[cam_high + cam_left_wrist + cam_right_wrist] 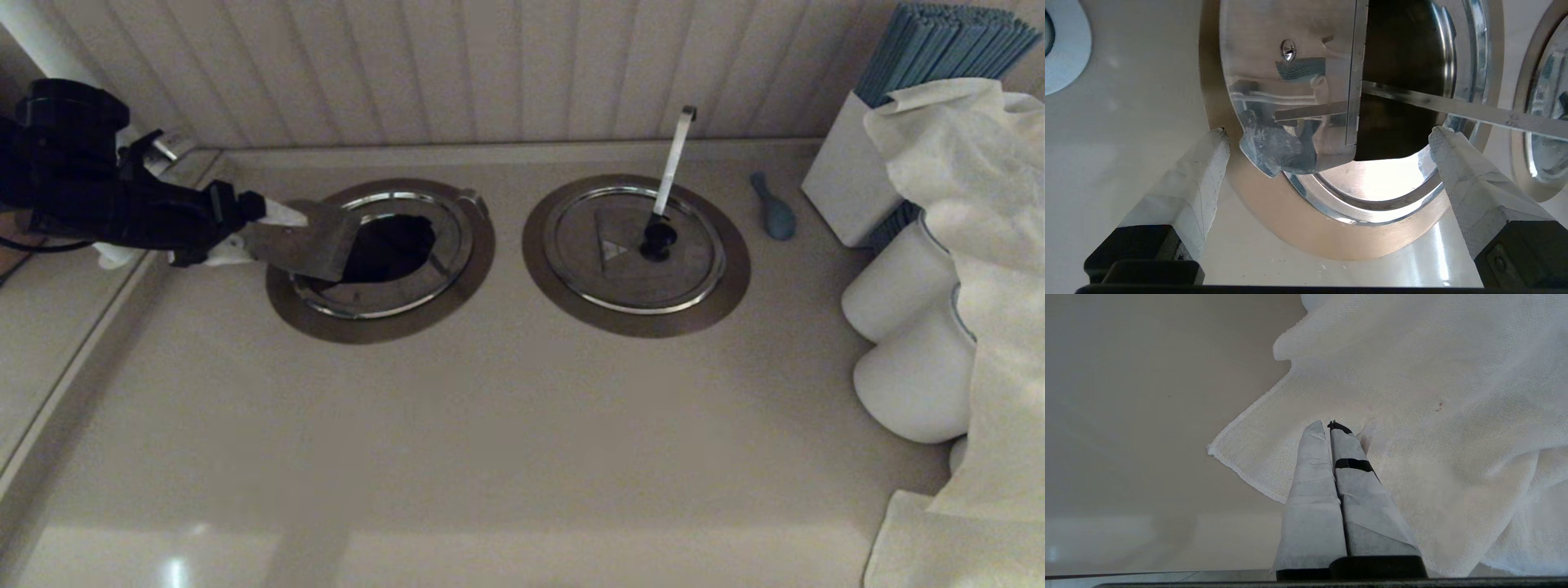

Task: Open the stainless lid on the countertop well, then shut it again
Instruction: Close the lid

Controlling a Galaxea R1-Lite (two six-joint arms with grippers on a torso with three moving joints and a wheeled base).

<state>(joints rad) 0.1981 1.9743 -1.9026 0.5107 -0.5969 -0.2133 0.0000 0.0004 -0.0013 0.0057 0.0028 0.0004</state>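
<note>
My left pincer [1329, 134] is spread wide and grips nothing. Its taped fingers flank the shiny steel lid flap [1290, 102], tilted up just ahead over the round dark brown-flanged well [1396, 81]. I judge the opening done, so next I ease the flap flat. I can't see what props it. My right pincer [1331, 426] is parked, pinched shut, over white cloth [1433, 396].
</note>
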